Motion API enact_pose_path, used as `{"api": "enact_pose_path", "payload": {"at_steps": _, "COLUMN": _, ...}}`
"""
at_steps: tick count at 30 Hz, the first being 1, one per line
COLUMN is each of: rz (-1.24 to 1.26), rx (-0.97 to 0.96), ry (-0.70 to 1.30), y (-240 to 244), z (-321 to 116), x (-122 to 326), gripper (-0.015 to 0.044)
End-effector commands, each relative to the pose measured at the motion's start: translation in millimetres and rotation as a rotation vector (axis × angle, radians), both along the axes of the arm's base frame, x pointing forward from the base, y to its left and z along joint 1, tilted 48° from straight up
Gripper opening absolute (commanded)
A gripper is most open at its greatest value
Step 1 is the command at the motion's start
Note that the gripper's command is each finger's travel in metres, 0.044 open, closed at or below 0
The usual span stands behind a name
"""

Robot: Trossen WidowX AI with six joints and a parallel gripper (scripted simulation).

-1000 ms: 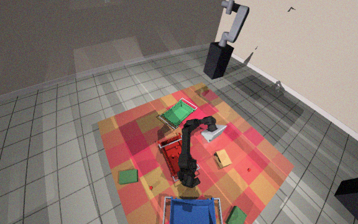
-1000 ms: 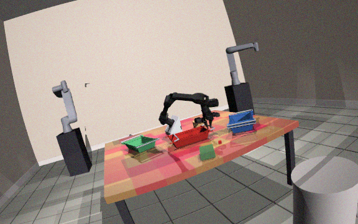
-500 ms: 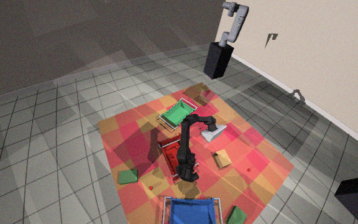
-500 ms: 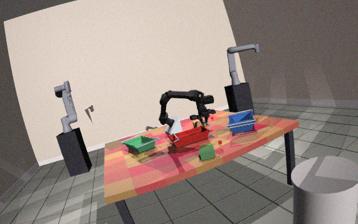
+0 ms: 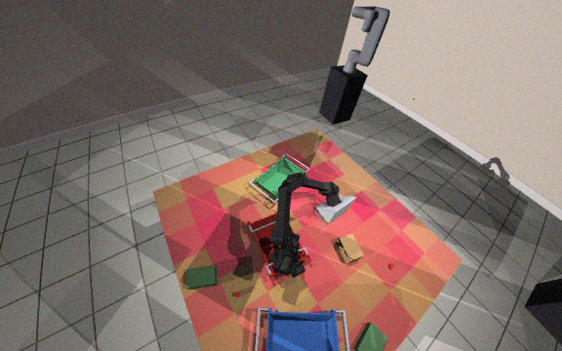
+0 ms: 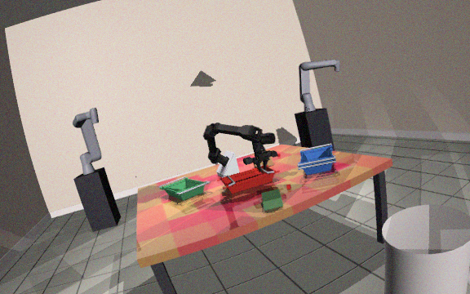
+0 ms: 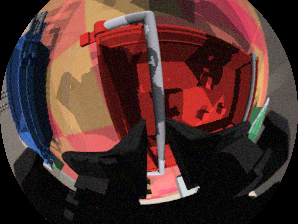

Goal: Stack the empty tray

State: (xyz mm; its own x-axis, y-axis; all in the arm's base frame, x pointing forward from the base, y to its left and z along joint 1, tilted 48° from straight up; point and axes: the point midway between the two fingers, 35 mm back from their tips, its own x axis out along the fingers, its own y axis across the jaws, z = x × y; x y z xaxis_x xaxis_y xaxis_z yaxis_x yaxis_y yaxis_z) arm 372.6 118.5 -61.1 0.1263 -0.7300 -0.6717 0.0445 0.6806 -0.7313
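Note:
The red tray (image 6: 244, 184) (image 7: 112, 90) stands on the table under the arm, with small red blocks (image 7: 204, 114) inside. Its bar nearer the blue tray (image 7: 156, 75) (image 6: 267, 171) stands in over the load, inside that end. The bar at its other end (image 5: 263, 226) (image 6: 231, 180) (image 7: 252, 85) lies just inside the rim. My gripper (image 7: 153, 120) (image 6: 263, 168) is open by a narrow gap and straddles the nearer bar. The arm hides much of this end in the top view. A blue tray (image 5: 301, 336) (image 6: 318, 157) and a green tray (image 5: 276, 180) (image 6: 183, 189) look empty.
A tan block (image 5: 348, 249) and the pale arm base (image 5: 335, 210) stand at one side of the red tray. Green blocks (image 5: 201, 277) (image 5: 371, 337) lie near the table edges. Small red blocks (image 5: 236, 294) (image 5: 391, 266) lie loose on the table.

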Motion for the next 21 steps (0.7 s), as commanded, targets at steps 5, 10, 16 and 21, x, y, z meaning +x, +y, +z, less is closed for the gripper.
{"api": "enact_pose_path", "payload": {"at_steps": 5, "rz": 0.017, "rx": 0.017, "ry": -0.011, "y": 32, "z": 23, "x": -7, "gripper": 0.0087}}
{"api": "enact_pose_path", "payload": {"at_steps": 10, "rz": 0.017, "rx": 0.017, "ry": -0.011, "y": 36, "z": 25, "x": -8, "gripper": 0.0087}}
{"api": "enact_pose_path", "payload": {"at_steps": 16, "rz": 0.020, "rx": 0.007, "ry": -0.002, "y": 28, "z": 19, "x": -8, "gripper": 0.0087}}
{"api": "enact_pose_path", "payload": {"at_steps": 21, "rz": 0.020, "rx": 0.007, "ry": -0.002, "y": 28, "z": 19, "x": -8, "gripper": 0.0087}}
